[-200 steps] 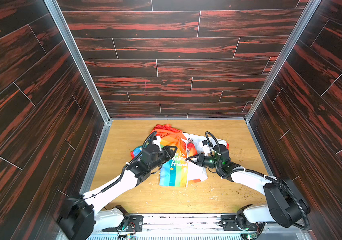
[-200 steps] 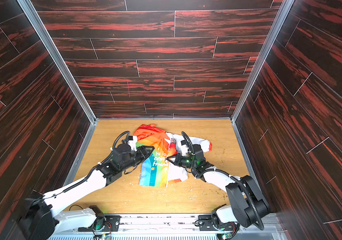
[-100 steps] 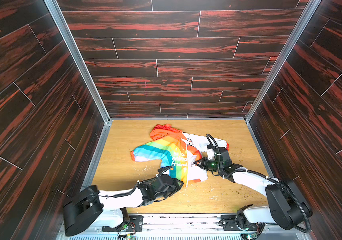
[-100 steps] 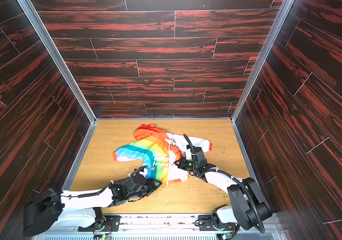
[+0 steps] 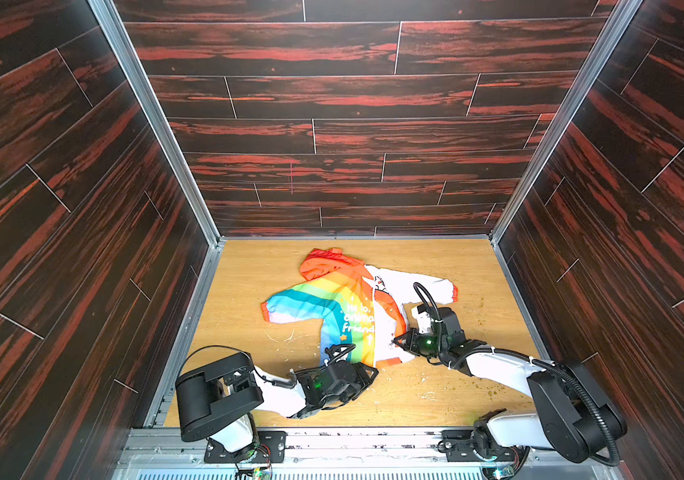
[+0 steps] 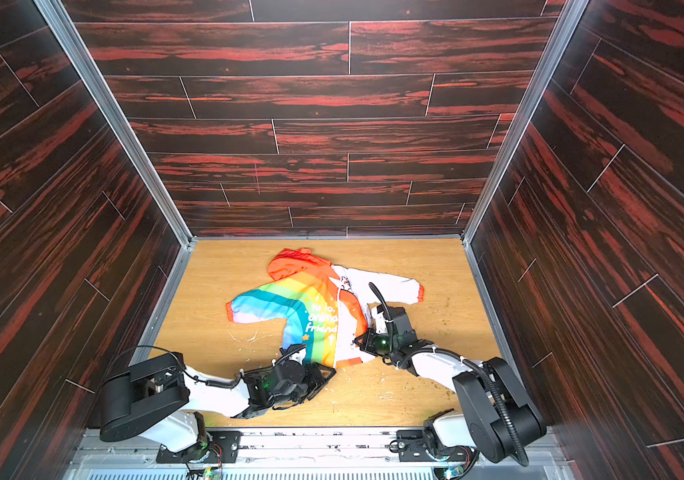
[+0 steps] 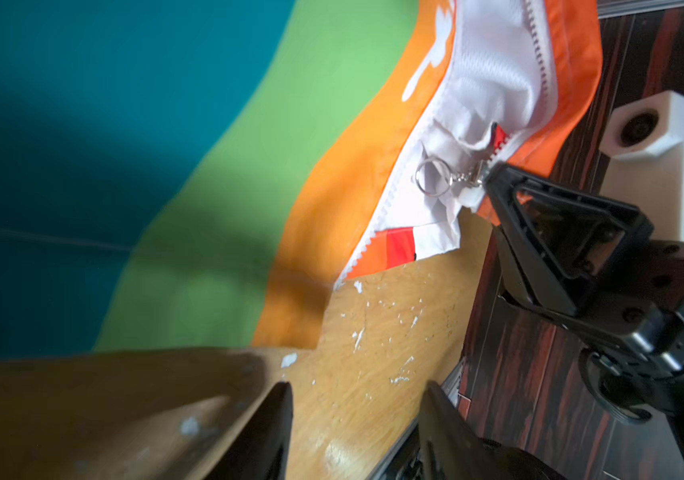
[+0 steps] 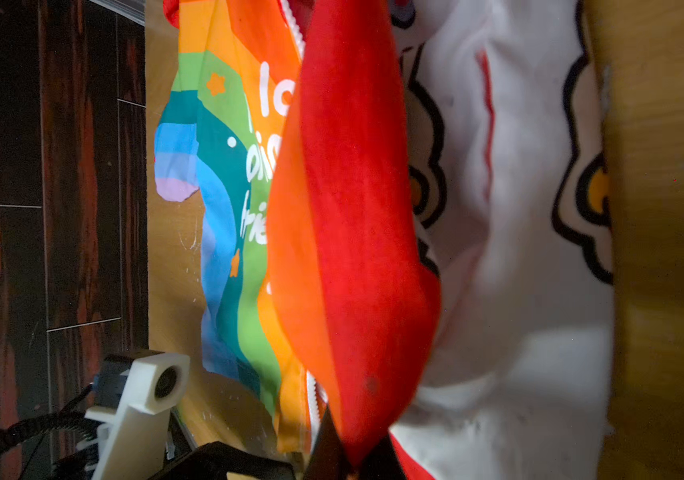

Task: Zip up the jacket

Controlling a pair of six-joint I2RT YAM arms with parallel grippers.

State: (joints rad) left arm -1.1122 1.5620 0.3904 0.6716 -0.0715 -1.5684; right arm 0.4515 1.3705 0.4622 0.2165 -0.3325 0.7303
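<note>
While right gripper [image 7: 490,178] clamps jacket [image 5: 332,299] front edge | left gripper [image 7: 356,390] parted, empty, just beside it

Dark red-streaked plank walls [image 5: 352,124], scuffed wooden floor [image 5: 456,399]

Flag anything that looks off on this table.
The jacket lies crooked and unzipped. The edge of its white front is pulled back to show the white lining, and the right hand pinches it there. White flecks litter the table.
</note>
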